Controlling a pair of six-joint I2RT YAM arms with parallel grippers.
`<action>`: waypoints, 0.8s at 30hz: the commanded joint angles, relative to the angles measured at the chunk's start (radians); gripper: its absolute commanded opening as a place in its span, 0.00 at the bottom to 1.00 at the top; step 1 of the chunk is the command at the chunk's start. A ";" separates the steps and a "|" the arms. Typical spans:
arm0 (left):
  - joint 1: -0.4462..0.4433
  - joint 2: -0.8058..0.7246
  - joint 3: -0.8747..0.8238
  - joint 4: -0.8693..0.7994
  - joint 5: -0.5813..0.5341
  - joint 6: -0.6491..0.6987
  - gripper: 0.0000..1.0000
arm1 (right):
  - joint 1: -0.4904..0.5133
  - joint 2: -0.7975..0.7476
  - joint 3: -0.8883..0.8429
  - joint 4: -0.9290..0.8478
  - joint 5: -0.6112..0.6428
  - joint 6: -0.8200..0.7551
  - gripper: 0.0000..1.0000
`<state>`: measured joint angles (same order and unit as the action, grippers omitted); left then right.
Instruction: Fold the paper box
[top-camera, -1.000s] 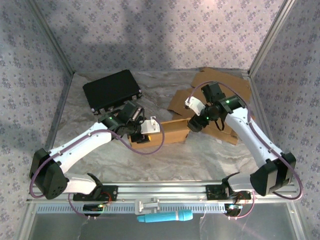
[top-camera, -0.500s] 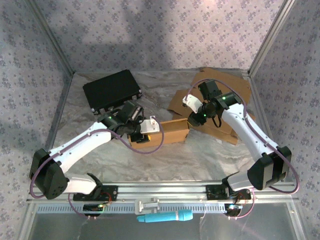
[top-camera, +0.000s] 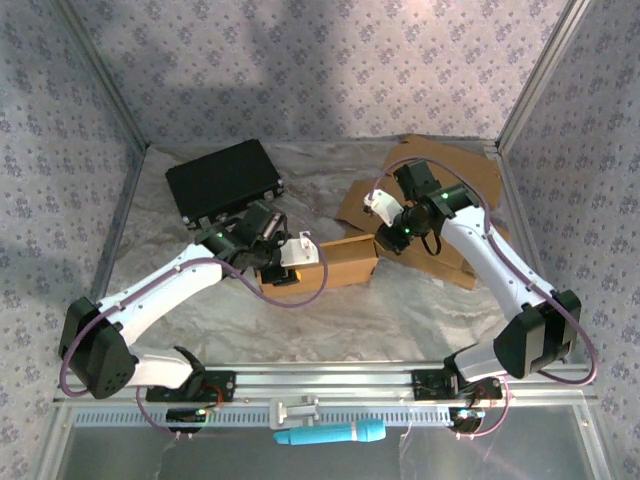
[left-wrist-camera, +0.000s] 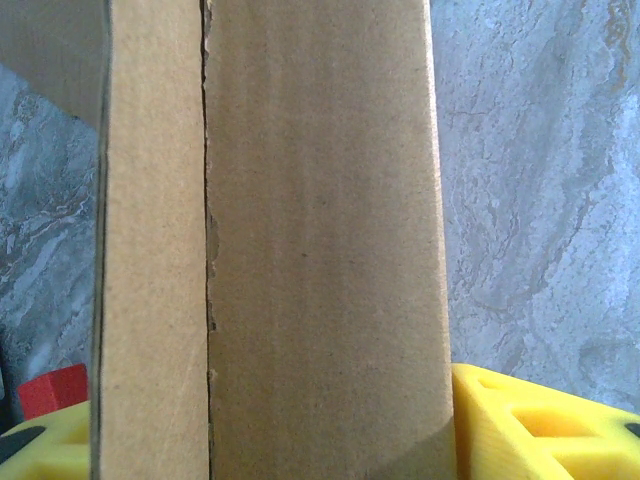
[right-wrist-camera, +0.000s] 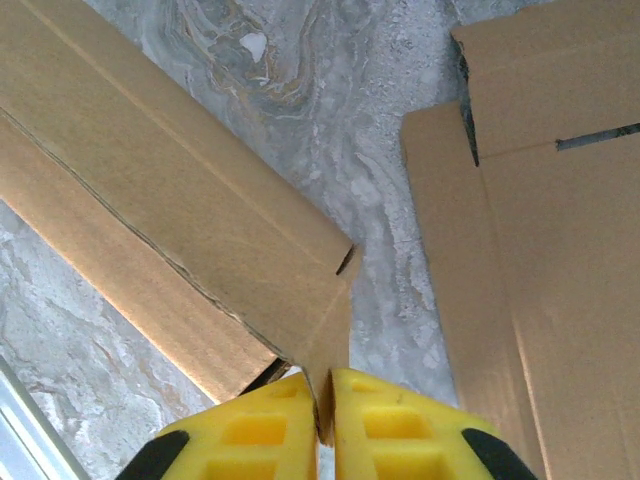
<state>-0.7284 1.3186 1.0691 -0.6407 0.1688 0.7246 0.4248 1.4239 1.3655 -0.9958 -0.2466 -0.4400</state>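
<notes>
Mid-fold: left gripper (left-wrist-camera: 270, 425) clamps the long brown cardboard box (top-camera: 340, 263) between its pads, right gripper (right-wrist-camera: 325, 420) pinches the end flap (right-wrist-camera: 332, 335) at its fingertips, which probably needs tucking inward next.

Lab-style robot test cell: aluminium frame posts (top-camera: 100, 75), patterned fabric walls (top-camera: 330, 70), marble-print table cover (top-camera: 330, 320), mounting rail (top-camera: 330, 380) along frame bottom.

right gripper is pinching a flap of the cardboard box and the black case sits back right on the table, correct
The side is wrong: the black case sits back left on the table, as the top external view shows. The right gripper does pinch a flap of the cardboard box.
</notes>
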 joint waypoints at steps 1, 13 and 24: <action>0.006 -0.001 0.025 -0.014 0.026 0.006 0.58 | 0.012 0.011 0.033 -0.038 0.013 0.048 0.09; 0.008 0.005 0.033 0.000 0.021 -0.012 0.60 | 0.021 0.047 0.098 -0.110 0.027 0.252 0.00; 0.008 0.013 0.039 0.009 0.015 -0.029 0.63 | 0.019 0.089 0.170 -0.195 -0.049 0.483 0.00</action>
<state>-0.7265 1.3190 1.0695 -0.6327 0.1684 0.7074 0.4412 1.4998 1.4994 -1.1309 -0.2531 -0.0536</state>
